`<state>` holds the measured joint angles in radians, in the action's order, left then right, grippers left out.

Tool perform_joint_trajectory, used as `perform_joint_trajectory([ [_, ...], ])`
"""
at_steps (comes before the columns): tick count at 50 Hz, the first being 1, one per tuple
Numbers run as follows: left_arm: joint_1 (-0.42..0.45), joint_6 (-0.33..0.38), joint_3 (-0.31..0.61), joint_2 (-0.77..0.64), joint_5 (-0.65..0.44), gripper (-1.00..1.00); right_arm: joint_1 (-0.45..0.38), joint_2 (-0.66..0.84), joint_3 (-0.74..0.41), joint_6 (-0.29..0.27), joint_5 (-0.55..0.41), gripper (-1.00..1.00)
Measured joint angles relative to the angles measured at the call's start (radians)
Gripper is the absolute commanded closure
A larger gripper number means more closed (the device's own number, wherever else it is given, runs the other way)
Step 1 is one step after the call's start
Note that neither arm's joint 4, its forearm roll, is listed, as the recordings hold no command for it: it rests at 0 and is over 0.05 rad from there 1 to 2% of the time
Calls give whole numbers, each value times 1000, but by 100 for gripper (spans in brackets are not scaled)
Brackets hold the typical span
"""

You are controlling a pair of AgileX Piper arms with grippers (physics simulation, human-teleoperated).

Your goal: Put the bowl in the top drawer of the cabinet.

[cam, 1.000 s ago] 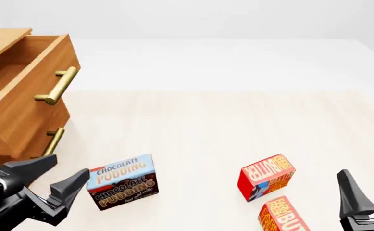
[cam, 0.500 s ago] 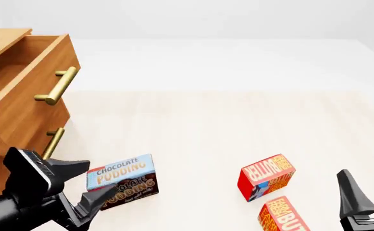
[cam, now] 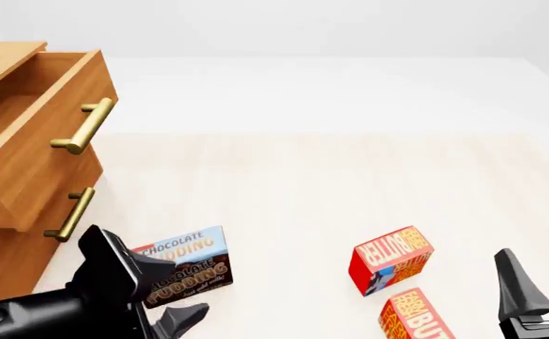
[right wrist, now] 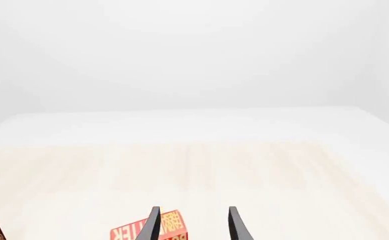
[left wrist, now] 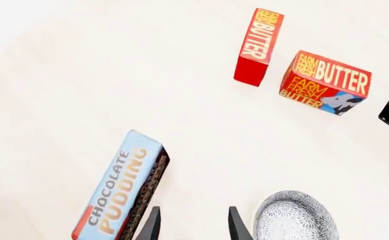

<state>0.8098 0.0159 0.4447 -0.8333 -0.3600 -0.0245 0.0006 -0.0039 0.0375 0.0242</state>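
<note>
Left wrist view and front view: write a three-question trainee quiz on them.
1. True or false: the top drawer of the cabinet is pulled open.
2. How many butter boxes are on the table? A) one B) two C) three
3. In the left wrist view, what lies beside the left end effector, opposite the pudding box?

Key: 1 true. 2 B, one and another. 3 the bowl.

Simulated tabletop, blank white backdrop
</note>
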Motion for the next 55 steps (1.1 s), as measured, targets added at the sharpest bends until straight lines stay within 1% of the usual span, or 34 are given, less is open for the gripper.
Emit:
perform_joint_trajectory([
  [24,155,-99,2,-95,6,-100,-2,0,0,1,2,-100],
  [41,278,-197,-21,-158,56,-100,-3,0,0,2,4,-100],
  [55,332,-241,-28,-187,83,-100,-3,0,0,2,6,-100],
])
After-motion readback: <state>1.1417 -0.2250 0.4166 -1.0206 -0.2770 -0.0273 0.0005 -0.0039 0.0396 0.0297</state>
